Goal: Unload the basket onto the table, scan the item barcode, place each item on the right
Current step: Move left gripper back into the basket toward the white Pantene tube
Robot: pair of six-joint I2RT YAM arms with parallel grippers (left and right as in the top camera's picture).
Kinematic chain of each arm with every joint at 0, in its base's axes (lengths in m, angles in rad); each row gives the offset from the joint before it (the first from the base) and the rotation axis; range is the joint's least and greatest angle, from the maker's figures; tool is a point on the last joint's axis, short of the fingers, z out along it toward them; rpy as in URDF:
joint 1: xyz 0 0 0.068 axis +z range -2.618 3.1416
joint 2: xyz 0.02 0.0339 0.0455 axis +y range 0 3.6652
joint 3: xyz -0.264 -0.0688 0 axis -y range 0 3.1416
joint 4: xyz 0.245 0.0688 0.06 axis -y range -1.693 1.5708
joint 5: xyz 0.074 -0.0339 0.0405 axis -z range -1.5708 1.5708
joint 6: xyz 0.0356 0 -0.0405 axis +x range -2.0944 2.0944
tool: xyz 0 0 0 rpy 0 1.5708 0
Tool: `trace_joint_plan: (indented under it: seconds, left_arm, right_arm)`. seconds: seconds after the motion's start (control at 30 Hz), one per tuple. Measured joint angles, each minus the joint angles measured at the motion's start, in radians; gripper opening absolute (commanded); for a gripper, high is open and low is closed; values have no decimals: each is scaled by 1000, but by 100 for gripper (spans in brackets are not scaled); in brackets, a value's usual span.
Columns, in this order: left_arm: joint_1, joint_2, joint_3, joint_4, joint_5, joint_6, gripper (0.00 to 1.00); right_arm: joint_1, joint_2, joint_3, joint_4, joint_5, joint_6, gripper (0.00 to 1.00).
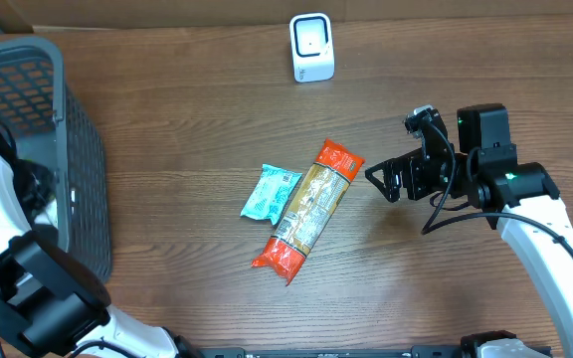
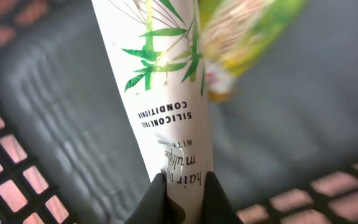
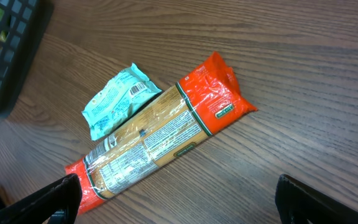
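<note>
White plastic tube [image 2: 166, 93], green bamboo-leaf print, long axis running up the L wrist view.

1. Location: tube is inside the dark mesh basket [image 1: 78, 149] at the table's L edge. A blurred yellow-green packet [image 2: 247, 43] sits beside its upper part. Overhead, the tube cannot be made out.
2. Text on tube, upside down in the L wrist view: "SILICONE FREE CONDITIONER". Below it is a line starting "WITH", rest too small to read. Script near the grip incl. the word "hair"; rest unclear.
3. L claw [image 2: 182, 186]: closed on the tube's near end, one black finger [image 2: 157, 202] touching each side.
4. R claw [image 1: 381, 179]: jaws wide apart, holding nothing, hanging above the table just R of the pack.
5. Scanner [image 1: 312, 47]: white, upright, at the far edge of the wood table [image 1: 446, 298], well apart from the basket.
6. Mid-table: orange-ended pack [image 3: 166, 137] w/ clear window and label panels, print too small to read. Teal pouch [image 3: 117, 99] touches its L side, barcode facing up.
</note>
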Motion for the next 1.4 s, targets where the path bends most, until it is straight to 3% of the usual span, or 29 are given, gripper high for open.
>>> trace_joint_plan:
  seconds: [0.5,0.63,0.8,1.07,1.17,1.3,1.4]
  left_arm:
    - [-137,-234,61,54,2,208,4]
    - [-229,-325,62,105,-8,282,4]
    - [-436,-485,97,142,-14,368,4]
    - [-621,-582,117,118,-126,399,5]
    - [-613,-558,117,95,-149,394,24]
    - [-558,-531,117,86,-158,343,67]
    - [-494,-528,117,103,-159,307,83]
  right_arm:
    - [0,0,0,15,0,0,100]
    - [0,0,0,15,0,0,100]
    - [0,0,0,14,0,0,100]
    - [0,0,0,16,0,0,100]
    - [0,0,0,15,0,0,100]
    - [0,0,0,16,0,0,100]
    - [0,0,0,15,0,0,100]
